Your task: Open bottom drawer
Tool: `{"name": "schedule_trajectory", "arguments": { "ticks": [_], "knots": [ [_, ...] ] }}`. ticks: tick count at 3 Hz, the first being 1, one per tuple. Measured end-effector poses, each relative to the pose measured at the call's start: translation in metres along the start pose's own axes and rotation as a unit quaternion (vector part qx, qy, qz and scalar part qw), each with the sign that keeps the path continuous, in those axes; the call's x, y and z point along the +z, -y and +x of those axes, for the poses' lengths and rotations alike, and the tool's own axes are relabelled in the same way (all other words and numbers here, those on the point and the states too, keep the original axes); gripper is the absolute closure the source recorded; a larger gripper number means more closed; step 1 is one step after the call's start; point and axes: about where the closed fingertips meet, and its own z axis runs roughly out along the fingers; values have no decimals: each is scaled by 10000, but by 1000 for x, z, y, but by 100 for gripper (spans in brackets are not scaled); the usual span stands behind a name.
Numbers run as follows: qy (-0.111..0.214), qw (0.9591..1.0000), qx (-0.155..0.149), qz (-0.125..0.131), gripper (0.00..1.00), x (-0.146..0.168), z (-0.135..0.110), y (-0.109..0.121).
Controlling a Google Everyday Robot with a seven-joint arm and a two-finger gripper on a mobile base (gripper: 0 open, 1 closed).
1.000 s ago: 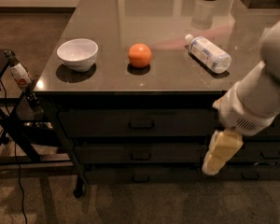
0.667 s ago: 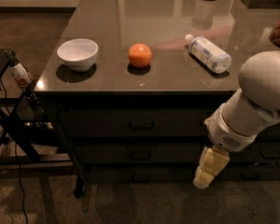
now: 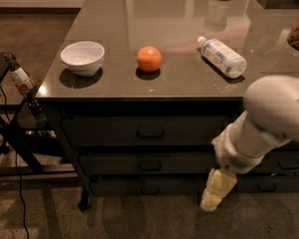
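The camera view looks down on a dark table (image 3: 139, 14) with a stack of wide drawers under its front edge. The bottom drawer (image 3: 120, 185) sits lowest in that stack, just above the floor. It is fully shut, its shallow front flush with the taller fronts above, and its small dark pull (image 3: 150, 188) is at mid-width.

The tool (image 3: 215, 192) hangs at the end of the white arm (image 3: 269, 118). It points down and slightly left, at the height of the bottom drawer and off to the right of the pull, without touching it. How far open it is I cannot tell, and nothing shows in its hold. Being this low and this close to the front suggests an approach to the pull. The tool would need to shift left along the front before it can hook the pull.

On the tabletop stand a white bowl (image 3: 82, 57) and an orange (image 3: 149, 59), and a plastic bottle (image 3: 222, 57) lies on its side. All are well back from the drawers and out of the arm's way, so the pull is unlikely to disturb them.
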Motion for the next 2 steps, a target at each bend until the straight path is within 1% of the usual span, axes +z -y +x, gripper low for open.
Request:
{"name": "schedule_trajectory", "arguments": {
  "ticks": [1, 2],
  "knots": [
    [-67, 9996, -131, -252, 0, 68, 1, -10],
    [-70, 9981, -106, -601, 0, 154, 0, -13]
  ]
}}
